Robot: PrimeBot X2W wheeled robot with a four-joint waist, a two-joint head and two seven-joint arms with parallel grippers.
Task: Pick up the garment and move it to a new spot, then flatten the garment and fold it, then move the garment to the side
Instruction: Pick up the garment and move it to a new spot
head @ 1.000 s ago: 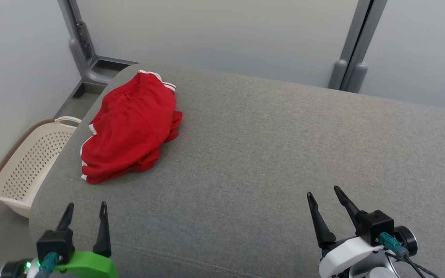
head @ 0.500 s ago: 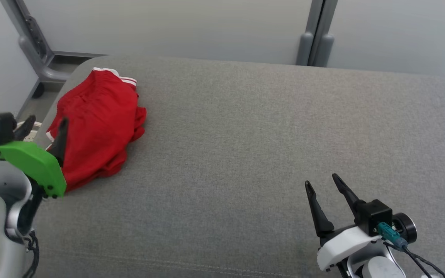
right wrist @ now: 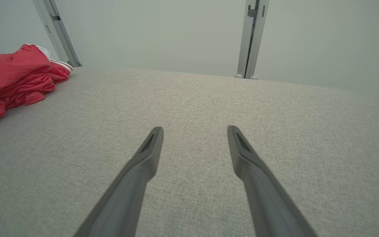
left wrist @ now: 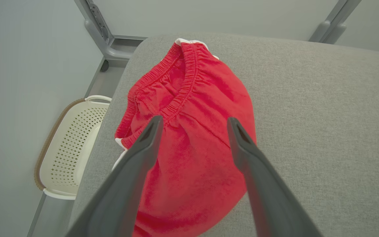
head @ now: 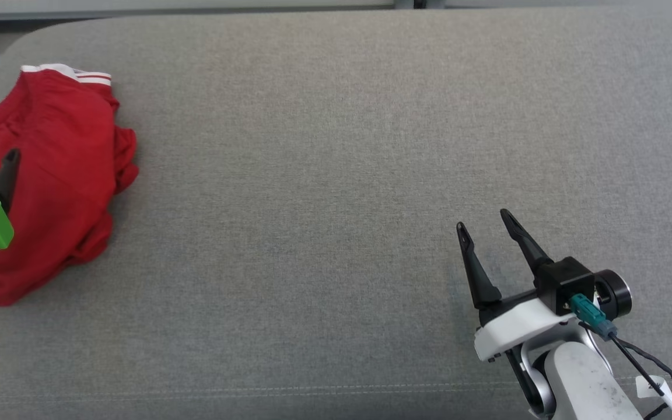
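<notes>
The garment (head: 56, 175) is a pair of red shorts with white trim, lying crumpled at the far left end of the grey cushioned surface (head: 336, 146). In the left wrist view my left gripper (left wrist: 194, 120) hovers open just above the garment (left wrist: 196, 144), its fingers straddling the cloth below the elastic waistband. In the head view one dark finger (head: 7, 172) and the green mount show at the left edge over the shorts. My right gripper (head: 482, 218) stands open and empty at the lower right, far from the garment (right wrist: 8, 79).
A cream perforated basket (left wrist: 74, 144) sits on the floor beside the surface's left end. Grey metal posts (right wrist: 250, 36) stand against the pale wall behind. Wide bare grey fabric lies between the garment and the right gripper.
The head camera has swung down and to the right, shifting the whole picture. My left arm has reached forward over the garment. The right gripper has shifted a little.
</notes>
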